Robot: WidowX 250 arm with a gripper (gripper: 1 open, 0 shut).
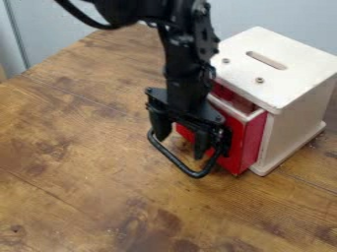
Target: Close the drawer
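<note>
The drawer (245, 135) has a glossy red front and sticks partly out of the cream wooden box (279, 85). Its black loop handle (179, 160) sticks out in front of it, above the table. My black gripper (184, 140) points down just before the red front, open, with its fingers (161, 129) over the handle loop. Nothing is between the fingers. The arm hides the drawer's left part and the latch plate.
The wooden table (79, 167) stretches to the left and front. A grey wall (66, 20) runs behind the table's far edge. The box has a slot in its top (267, 61).
</note>
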